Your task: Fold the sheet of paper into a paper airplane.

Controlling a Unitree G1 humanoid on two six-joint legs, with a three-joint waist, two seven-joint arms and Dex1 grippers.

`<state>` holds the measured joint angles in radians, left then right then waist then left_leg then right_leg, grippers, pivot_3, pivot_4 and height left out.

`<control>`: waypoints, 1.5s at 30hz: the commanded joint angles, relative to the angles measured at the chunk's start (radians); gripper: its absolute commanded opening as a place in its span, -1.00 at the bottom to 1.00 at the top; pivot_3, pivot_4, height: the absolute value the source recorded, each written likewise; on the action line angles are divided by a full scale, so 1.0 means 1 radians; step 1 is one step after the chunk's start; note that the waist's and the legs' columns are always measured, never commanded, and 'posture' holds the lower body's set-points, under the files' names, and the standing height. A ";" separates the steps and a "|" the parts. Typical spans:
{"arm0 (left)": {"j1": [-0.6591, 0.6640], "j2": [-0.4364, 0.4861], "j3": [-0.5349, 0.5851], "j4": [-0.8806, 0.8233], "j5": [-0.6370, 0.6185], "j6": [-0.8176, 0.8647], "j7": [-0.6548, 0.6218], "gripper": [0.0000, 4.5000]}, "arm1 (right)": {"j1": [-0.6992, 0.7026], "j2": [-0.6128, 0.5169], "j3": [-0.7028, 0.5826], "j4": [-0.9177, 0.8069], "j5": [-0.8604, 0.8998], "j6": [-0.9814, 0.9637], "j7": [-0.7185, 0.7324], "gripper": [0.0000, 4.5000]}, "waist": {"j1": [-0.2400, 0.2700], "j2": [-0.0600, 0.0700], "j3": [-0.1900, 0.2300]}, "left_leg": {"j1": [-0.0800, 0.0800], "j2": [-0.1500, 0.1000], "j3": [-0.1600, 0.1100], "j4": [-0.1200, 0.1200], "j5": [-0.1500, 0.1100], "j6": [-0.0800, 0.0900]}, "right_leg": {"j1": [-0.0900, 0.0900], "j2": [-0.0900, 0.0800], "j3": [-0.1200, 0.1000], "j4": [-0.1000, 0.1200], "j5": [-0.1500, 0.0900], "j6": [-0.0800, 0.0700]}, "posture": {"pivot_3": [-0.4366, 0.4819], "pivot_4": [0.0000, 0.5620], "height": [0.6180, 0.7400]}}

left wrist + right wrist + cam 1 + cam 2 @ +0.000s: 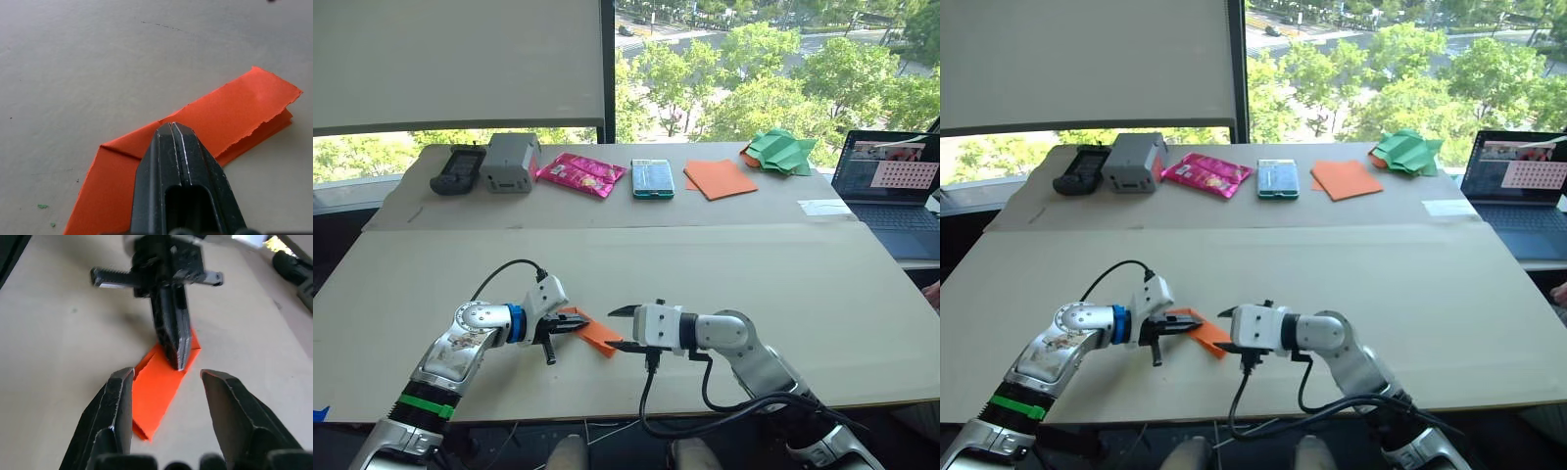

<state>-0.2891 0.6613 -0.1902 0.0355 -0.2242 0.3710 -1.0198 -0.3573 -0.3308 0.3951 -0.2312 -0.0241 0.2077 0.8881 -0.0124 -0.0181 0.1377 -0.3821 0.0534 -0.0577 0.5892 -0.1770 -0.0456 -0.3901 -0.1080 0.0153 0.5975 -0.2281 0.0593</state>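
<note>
Two end effectors: left [178, 360] pinches folded orange paper airplane [159, 391], right [168, 382] spread.

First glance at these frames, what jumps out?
The folded orange sheet of paper lies on the near table between the two arms. The left claw is shut, its tip pressing down on the paper, while the right claw faces it, open, just short of the paper's other end. Along the far edge sit a flat orange paper and a green paper heap.

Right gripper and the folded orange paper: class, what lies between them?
Nothing. In the right wrist view the right gripper, jaws open, faces the paper airplane, which the left gripper pins down.
</note>
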 commanded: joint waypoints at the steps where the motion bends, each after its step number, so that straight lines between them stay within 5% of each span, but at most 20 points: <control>1: 0.023 0.010 -0.016 0.036 0.040 -0.001 0.008 -1.00 | -0.056 0.051 -0.015 -0.028 0.029 0.159 -0.054 0.12 | 0.000 0.001 -0.001 | 0.001 0.000 0.000 0.000 -0.001 -0.001 | 0.000 0.000 0.000 0.000 0.000 0.000 | -0.05 -0.47 0.44; 3: 0.025 0.009 -0.017 0.035 0.040 -0.001 0.008 -1.00 | -0.076 0.066 0.011 0.022 -0.021 0.194 -0.094 0.12 | -0.001 0.001 -0.001 | 0.001 0.000 0.000 0.000 -0.001 -0.001 | -0.001 0.000 0.000 0.000 0.000 0.000 | -0.05 -0.47 0.44; 10: 0.023 0.011 -0.007 0.018 0.025 0.015 0.008 -1.00 | -0.084 0.097 0.101 0.107 -0.077 0.226 -0.136 -0.99 | -0.001 0.002 -0.001 | -0.001 0.000 0.000 0.000 0.000 -0.001 | -0.002 0.000 0.000 0.000 0.000 0.000 | -0.05 -0.47 0.44; 21: 0.012 0.047 0.029 -0.004 0.003 0.050 -0.020 -1.00 | -0.089 0.135 0.157 0.248 -0.137 0.282 -0.191 -0.99 | -0.004 0.002 -0.001 | -0.001 0.000 0.000 -0.001 -0.001 -0.001 | -0.004 0.000 0.000 0.000 0.000 0.000 | -0.05 -0.47 0.44; 45: -0.027 0.001 -0.052 0.069 0.118 -0.005 0.011 -1.00 | -0.077 0.119 0.253 0.257 -0.147 0.527 -0.168 -0.99 | 0.001 0.012 -0.021 | 0.000 0.000 0.000 0.000 -0.001 -0.002 | -0.003 -0.001 0.000 0.000 0.000 0.000 | -0.05 -0.47 0.44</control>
<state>-0.3214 0.6665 -0.2048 0.0746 -0.1503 0.3585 -1.0249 -0.4718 -0.1836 0.5860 -0.0394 -0.1536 0.6610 0.6953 -0.0117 -0.0062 0.1163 -0.3823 0.0529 -0.0576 0.5894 -0.1783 -0.0477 -0.3926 -0.1087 0.0153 0.5978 -0.2285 0.0593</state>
